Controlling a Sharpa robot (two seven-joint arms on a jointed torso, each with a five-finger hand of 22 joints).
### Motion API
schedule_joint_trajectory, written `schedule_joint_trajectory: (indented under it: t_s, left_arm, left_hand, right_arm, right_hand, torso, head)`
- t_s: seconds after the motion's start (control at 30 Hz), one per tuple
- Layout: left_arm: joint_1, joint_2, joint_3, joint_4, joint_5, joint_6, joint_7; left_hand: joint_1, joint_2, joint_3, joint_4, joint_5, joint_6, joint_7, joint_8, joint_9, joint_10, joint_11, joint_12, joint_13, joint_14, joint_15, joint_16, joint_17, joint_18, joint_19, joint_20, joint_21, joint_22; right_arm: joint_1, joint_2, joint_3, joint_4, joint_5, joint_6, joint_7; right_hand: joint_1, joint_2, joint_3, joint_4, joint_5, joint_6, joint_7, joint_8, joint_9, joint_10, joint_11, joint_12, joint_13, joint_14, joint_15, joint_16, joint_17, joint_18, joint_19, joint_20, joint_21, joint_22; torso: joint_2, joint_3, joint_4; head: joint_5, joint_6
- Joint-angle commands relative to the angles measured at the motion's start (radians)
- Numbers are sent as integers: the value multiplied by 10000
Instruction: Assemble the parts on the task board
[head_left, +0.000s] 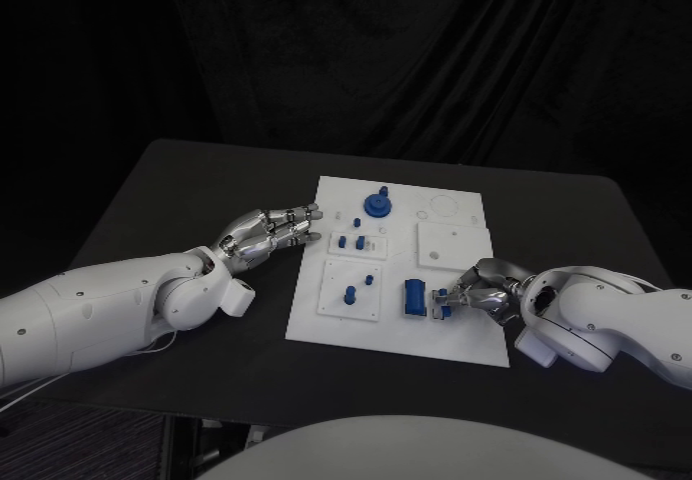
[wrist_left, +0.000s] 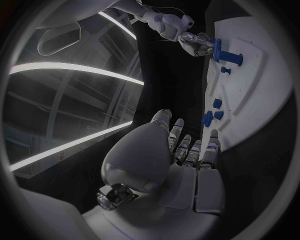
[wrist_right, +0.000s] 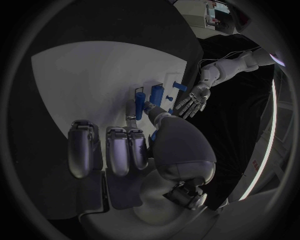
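The white task board (head_left: 454, 335) lies mid-table. A large round blue part (head_left: 378, 205) stands near its far edge. Two small blue parts (head_left: 352, 242) sit below it, and a blue peg (head_left: 351, 294) stands on a raised square plate. A blue block (head_left: 415, 297) stands right of the peg. My right hand (head_left: 488, 290) reaches in from the board's right side, and its thumb and fingertips close on a small blue part (head_left: 440, 309) beside the block. My left hand (head_left: 268, 236) hovers at the board's left edge with its fingers stretched out, holding nothing.
One raised white square (head_left: 451, 243) and ring outlines (head_left: 444, 208) take up the board's far right. Black table (head_left: 188, 190) surrounds the board, with its front edge close below my arms.
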Motion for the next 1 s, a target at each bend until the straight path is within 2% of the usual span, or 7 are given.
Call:
schedule_joint_trajectory:
  t_s: [0.03, 0.33, 0.5, 0.77, 1.0]
  left_arm:
    - [-20, 18, 9, 10, 19, 152, 91]
    - [-21, 24, 9, 2, 19, 164, 82]
    - [-22, 29, 9, -3, 19, 170, 74]
    - [-25, 43, 9, -17, 19, 186, 66]
    - [-30, 47, 9, -22, 19, 197, 64]
  left_hand:
    - [-38, -11, 71, -11, -44, 3, 47, 40, 4, 13, 44, 56, 14, 11, 42, 44, 5, -146, 71, -6, -7, 2]
    - [-38, -11, 71, -11, -44, 3, 47, 40, 4, 13, 44, 56, 14, 11, 42, 44, 5, -146, 71, -6, -7, 2]
    - [-53, -19, 80, -14, -63, 3, 49, 42, 4, 7, 41, 52, 12, 10, 47, 45, 4, -150, 70, -6, -8, -11]
    - [-53, -19, 80, -14, -63, 3, 49, 42, 4, 7, 41, 52, 12, 10, 47, 45, 4, -150, 70, -6, -8, -11]
    - [-53, -19, 80, -14, -63, 3, 49, 42, 4, 7, 41, 52, 12, 10, 47, 45, 4, -150, 70, -6, -8, -11]
  right_arm:
    - [6, 28, 3, -9, 21, 188, 8]
    - [4, 101, 2, -53, 21, 330, -78]
    - [4, 104, 1, -75, 21, 383, -112]
    - [3, 122, 1, -95, 21, 427, -105]
    - [3, 132, 1, -120, 21, 429, -65]
  right_hand:
    - [-86, 21, 387, -343, 31, -28, -15, 53, 0, 1041, -29, 63, 2633, 995, -66, 13, 2269, 97, 425, -53, -23, 2192]
    - [-214, -15, 424, -280, 22, -119, 15, 55, 35, 1041, -4, 63, 2633, 990, -49, 5, 2246, 104, 408, -42, -53, 2181]
    - [-508, -90, 397, -69, 5, -219, 63, 83, 99, 1041, 39, 63, 2633, 988, -12, 3, 2239, 110, 392, -12, -81, 2171]
    - [-1231, -226, -304, 702, -36, -471, 182, 177, 214, 1041, 146, 63, 2633, 984, 80, -2, 2220, 119, 369, 72, -120, 2158]
    - [-1531, -282, -751, 1196, -35, -579, 222, 260, 220, 1041, 184, 63, 2633, 986, 115, 3, 2232, 122, 364, 111, -127, 2155]
  torso:
    - [2, 8, 11]
    - [9, 2, -4]
    - [3, 5, -2]
    - [-2, 6, -2]
    - [-5, 6, -2]
  head:
    - [-21, -2]
    - [-8, -2]
    - [-7, -2]
    - [-11, -2]
    - [-6, -2]
